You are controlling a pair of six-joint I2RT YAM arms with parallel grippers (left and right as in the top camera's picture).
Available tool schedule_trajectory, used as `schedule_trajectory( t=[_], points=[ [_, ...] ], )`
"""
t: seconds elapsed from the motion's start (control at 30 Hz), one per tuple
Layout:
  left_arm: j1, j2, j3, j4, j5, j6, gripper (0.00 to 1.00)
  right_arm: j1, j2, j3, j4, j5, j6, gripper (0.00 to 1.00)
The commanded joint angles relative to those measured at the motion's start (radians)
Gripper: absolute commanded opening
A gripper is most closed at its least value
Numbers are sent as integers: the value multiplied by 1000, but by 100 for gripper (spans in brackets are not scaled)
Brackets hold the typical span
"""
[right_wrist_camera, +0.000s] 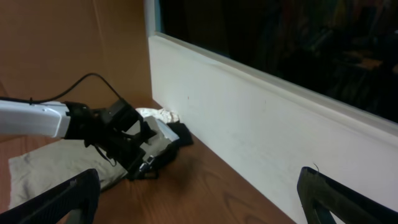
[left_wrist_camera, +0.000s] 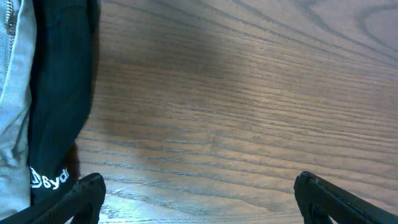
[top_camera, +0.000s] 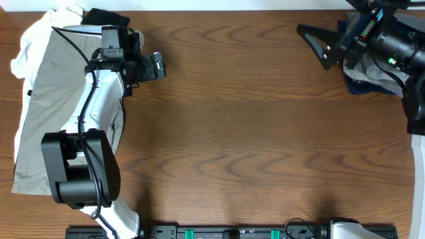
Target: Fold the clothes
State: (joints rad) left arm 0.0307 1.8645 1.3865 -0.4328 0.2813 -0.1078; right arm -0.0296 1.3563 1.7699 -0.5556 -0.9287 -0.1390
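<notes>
Left pincer spread over grained wood table; right pincer spread. Flat khaki shorts, crumpled navy heap.

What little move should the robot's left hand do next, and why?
Probably slide the left hand sideways onto the black garment and lower it to pinch the cloth. The hand is open and empty over the wooden table, and the garment lies just beside one finger.

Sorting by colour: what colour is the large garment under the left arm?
Khaki-beige garment, clearest overhead.
</notes>
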Motion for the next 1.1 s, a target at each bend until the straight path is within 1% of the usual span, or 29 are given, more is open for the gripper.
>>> schedule_trajectory(
  t=[0.0, 0.07, 0.13, 0.33, 0.47, 0.57, 0.6, 0.63, 0.83, 0.9, 1.07],
  points=[
    [2, 13, 18, 1, -6, 2, 98, -4, -18, 1, -21, -11, 4, 99],
    [3, 13, 18, 1, -6, 2, 98, -3, -17, 1, -49, 39, 4, 99],
    [3, 13, 18, 1, -6, 1, 98, 0, -13, 1, -83, 131, 10, 99],
    [3, 13, 18, 1, -6, 2, 98, 17, 1, -14, -201, 564, 163, 99],
    [3, 13, 18, 1, -6, 1, 98, 20, -72, -126, -175, 675, 176, 99],
    [2, 13, 18, 1, -6, 1, 98, 19, -166, -278, -97, 724, 175, 99],
    [3, 13, 18, 1, -6, 2, 98, 18, -220, -372, -44, 743, 175, 99],
    [3, 13, 18, 1, -6, 1, 98, 16, -245, -415, -18, 747, 175, 99],
    [3, 13, 18, 1, -6, 2, 98, 8, -508, -869, 258, 748, 176, 99],
    [3, 13, 18, 1, -6, 2, 98, 8, -594, -998, 327, 748, 177, 99],
    [2, 13, 18, 1, -6, 2, 98, 8, -820, -1283, 441, 748, 188, 99]
  ],
)
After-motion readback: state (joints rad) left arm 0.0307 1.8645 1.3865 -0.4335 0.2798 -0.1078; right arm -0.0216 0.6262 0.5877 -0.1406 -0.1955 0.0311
